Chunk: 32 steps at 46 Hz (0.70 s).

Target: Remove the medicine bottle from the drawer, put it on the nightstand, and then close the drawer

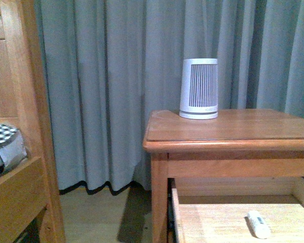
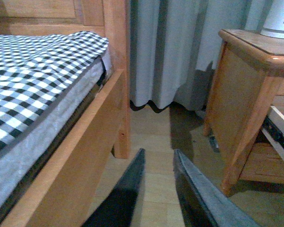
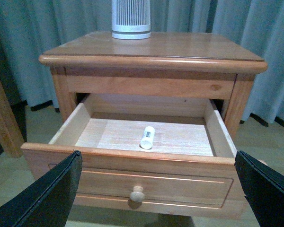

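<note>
The grey-blue curtain (image 1: 116,76) is seen hanging well beyond both sets of fingers, behind everything else. The bed frame (image 2: 61,161), with checked bedding (image 2: 38,71) laid on it, is picked up to one side of the left gripper (image 2: 159,153). Its fingers (image 2: 132,184) are held only a narrow gap apart, and nothing is gripped. Bare wooden floor (image 2: 156,137) is seen ahead of the tips, and the nightstand's flank is seen on the other side.

Now the nightstand (image 3: 180,49) is faced squarely by the right gripper (image 3: 157,158). Its fingers (image 3: 52,194) are spread wide and nothing is held between them. The drawer (image 3: 109,156) is found pulled well out. Its front rim is framed between the two fingertips, and its side walls run away from them.

A white-and-grey ribbed cylinder (image 3: 131,19) is seen standing upright at the back of the nightstand top, far beyond the fingertips. The medicine bottle (image 3: 147,137) is spotted lying on its side on the drawer's pale floor. It is placed just past the front rim, roughly midway between the right fingers, clear of every wall and untouched. The small round knob (image 3: 137,193) is seen on the drawer front, between the fingers and nearer the wrist than their tips.
</note>
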### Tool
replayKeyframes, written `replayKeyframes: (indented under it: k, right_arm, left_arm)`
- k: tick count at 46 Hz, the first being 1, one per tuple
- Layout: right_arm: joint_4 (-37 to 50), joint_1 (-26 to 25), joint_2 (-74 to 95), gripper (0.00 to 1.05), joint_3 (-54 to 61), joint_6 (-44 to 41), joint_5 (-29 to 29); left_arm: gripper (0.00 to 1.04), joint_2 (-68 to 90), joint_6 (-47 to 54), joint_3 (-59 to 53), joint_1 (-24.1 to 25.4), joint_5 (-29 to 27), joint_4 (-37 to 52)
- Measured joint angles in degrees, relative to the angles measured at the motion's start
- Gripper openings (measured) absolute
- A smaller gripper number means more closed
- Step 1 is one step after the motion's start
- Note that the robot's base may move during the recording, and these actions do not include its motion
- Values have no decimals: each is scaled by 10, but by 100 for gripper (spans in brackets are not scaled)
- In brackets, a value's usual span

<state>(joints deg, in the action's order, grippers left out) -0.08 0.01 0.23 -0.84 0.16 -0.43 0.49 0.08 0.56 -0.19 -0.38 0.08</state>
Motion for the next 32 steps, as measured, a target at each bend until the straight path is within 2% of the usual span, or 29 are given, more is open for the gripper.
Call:
replayKeyframes:
  k: [4, 5, 6, 9, 14, 17, 24, 32]
  right_arm:
    - [0, 0, 0, 98, 0, 0, 1]
    - [4, 5, 1, 98, 0, 2, 17]
    - [21, 18, 5, 98, 0, 3, 62]
    - [55, 27, 38, 98, 0, 14, 140]
    - [118, -18, 181, 98, -22, 33, 148]
    - [139, -38, 251, 98, -52, 38, 141]
    - [191, -62, 438, 98, -154, 41, 123]
    - [166, -55, 635, 98, -290, 39, 115]
  left_arm:
    - [40, -1, 0, 0, 0, 2, 0]
    - [45, -1, 0, 0, 0, 1, 0]
    - [50, -2, 0, 0, 0, 2, 0]
    - [64, -1, 0, 0, 0, 2, 0]
    - [91, -1, 0, 0, 0, 2, 0]
    - [99, -1, 0, 0, 0, 3, 0]
    - [98, -1, 0, 0, 0, 3, 0]
    - [98, -1, 0, 0, 0, 3, 0]
